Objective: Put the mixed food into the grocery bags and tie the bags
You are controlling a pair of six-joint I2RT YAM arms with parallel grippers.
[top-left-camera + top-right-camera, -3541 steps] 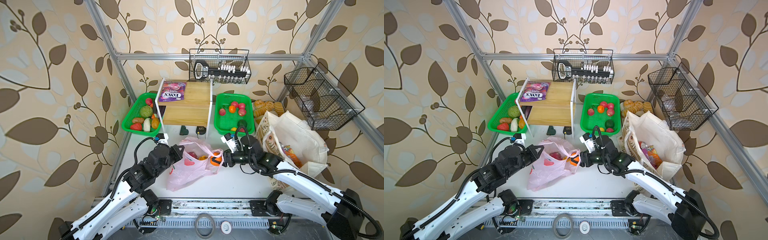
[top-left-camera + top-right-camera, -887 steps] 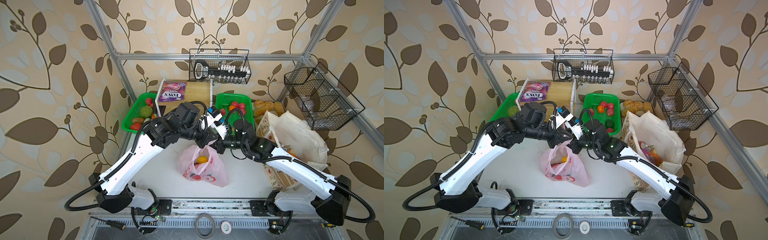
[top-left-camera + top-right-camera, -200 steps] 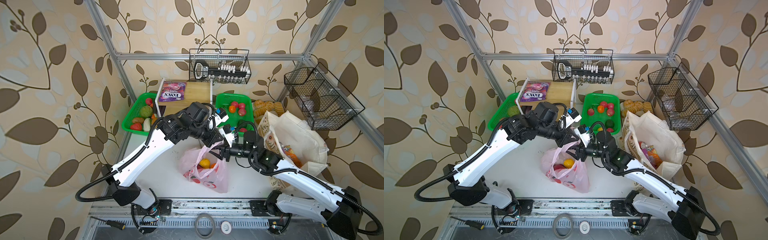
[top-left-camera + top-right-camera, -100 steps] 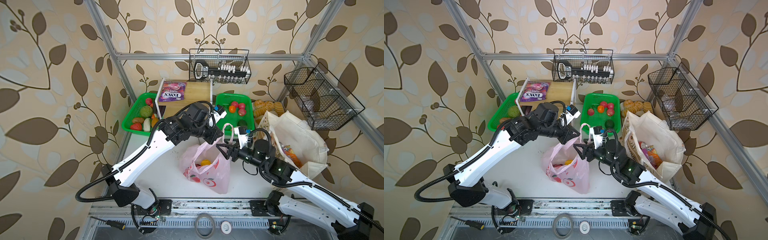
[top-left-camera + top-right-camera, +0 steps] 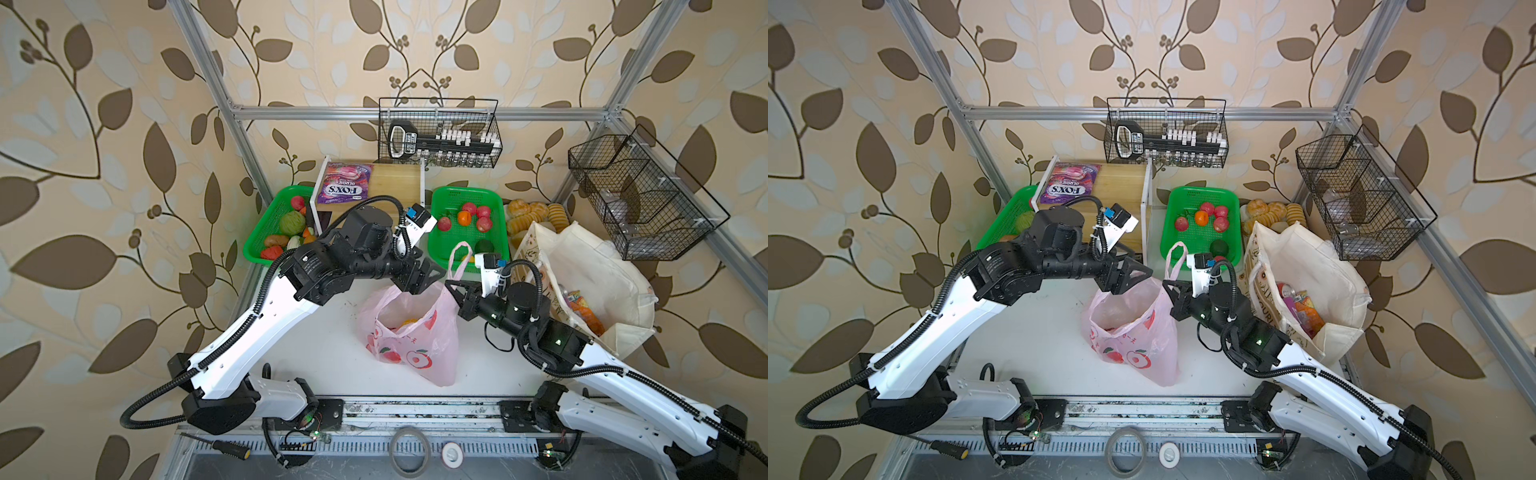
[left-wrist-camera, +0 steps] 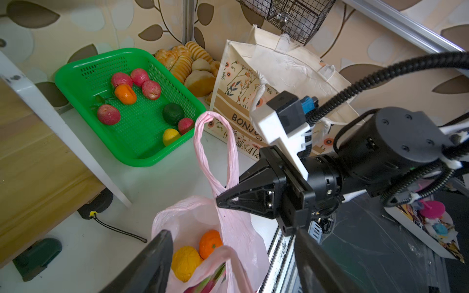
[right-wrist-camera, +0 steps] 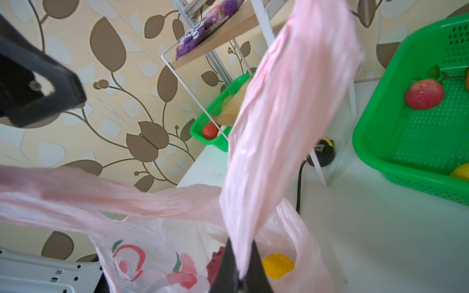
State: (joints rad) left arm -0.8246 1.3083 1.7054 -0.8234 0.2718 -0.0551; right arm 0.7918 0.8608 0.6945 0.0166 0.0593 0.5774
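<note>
Pink bag (image 5: 409,332) stands mid-desk, nearer the front edge, mouth up and open. Inside it: orange (image 6: 210,243), yellow fruit (image 6: 185,262), dragon fruit (image 7: 214,263) partly hidden. One loop handle (image 5: 459,257) stands upright, with the right gripper (image 5: 451,286) clamped on it just above the bag's right rim. The right wrist view shows its fingers (image 7: 255,276) together with the pink strip between them. Left gripper (image 5: 424,281) hangs over the bag's back-left rim, jaws wide apart. The second handle (image 6: 224,253) lies slack between them, contact unclear. The two grippers' tips are near each other but apart.

Tote (image 5: 598,282) sits at the desk's right edge, open and leaning, with a can (image 5: 1285,289) and an orange packet (image 5: 1308,316) inside. The right arm fills the gap between bag and tote. A green basket (image 5: 442,241) sits at the back edge behind the raised handle, and a second green basket (image 5: 266,224) at the back-left corner. A wooden shelf (image 5: 399,183) stands between them with a purple packet (image 5: 343,189) on top. Bread rolls (image 5: 536,212) are in the back-right corner. The desk is bare from the bag to the left edge, plus a strip along the front edge.
</note>
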